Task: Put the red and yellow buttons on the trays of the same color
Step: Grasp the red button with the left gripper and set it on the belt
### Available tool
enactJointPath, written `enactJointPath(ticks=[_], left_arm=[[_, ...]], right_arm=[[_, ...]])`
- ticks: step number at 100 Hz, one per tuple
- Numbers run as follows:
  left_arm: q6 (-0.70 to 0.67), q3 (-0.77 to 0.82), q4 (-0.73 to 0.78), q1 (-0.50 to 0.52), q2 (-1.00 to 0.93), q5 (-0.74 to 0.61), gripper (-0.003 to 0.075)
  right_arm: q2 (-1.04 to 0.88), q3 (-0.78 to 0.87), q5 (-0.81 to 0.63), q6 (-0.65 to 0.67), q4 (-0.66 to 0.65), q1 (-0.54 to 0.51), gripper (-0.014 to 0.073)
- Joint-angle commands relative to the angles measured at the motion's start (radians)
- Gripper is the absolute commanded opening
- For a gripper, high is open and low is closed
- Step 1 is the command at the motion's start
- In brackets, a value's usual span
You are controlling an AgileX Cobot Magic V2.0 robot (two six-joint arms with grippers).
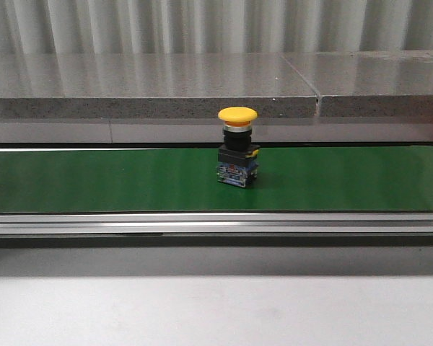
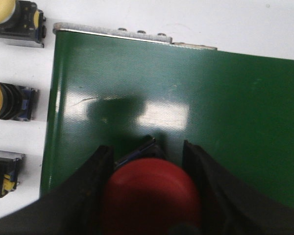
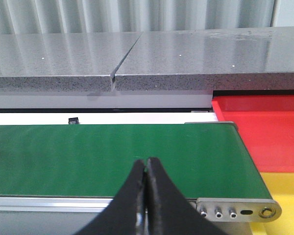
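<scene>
Green belt (image 1: 130,180), red button (image 2: 152,188) half-hidden

Bright, even overhead light in all three views. Soft glare patches on green conveyor belt (image 2: 186,98) in left wrist view, with a dark blurred shadow beside them. Streaky reflections on grey stone ledge (image 1: 151,83) in front view. Short soft shadow beside yellow button (image 1: 237,146). Red button (image 2: 152,196) and left tool (image 2: 149,161) out of focus, too close to lens. Right tool (image 3: 146,169) likewise soft-edged. Front view slightly grainy; near worktop (image 1: 216,310) blurred.
</scene>
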Motion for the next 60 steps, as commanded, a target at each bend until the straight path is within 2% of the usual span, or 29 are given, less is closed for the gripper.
enactJointPath(ticks=[1, 12, 17, 22, 46, 60], left_arm=[[0.015, -0.034, -0.006, -0.009, -0.036, -0.022, 0.0249], [0.019, -0.034, -0.006, -0.009, -0.036, -0.02, 0.054], [0.024, -0.035, -0.006, -0.009, -0.036, -0.018, 0.0636], [0.037, -0.037, -0.006, -0.009, -0.04, -0.018, 0.0694], [0.043, -0.039, -0.006, -0.009, -0.151, -0.033, 0.0659], [0.043, -0.016, -0.006, -0.009, -0.288, -0.103, 0.0659]], right_arm=[[0.001, 0.001, -0.082, 0.002, -0.012, 0.0, -0.0067], [0.001, 0.001, -0.082, 0.002, -0.012, 0.0, -0.0067], [0.001, 0.001, -0.082, 0.002, -0.012, 0.0, -0.0067], [0.001, 0.001, -0.082, 0.002, -0.012, 0.0, -0.0067], [0.001, 0.001, -0.103, 0.002, -0.012, 0.0, -0.0067], [0.001, 0.001, -0.127, 0.002, -0.012, 0.0, -0.0067]])
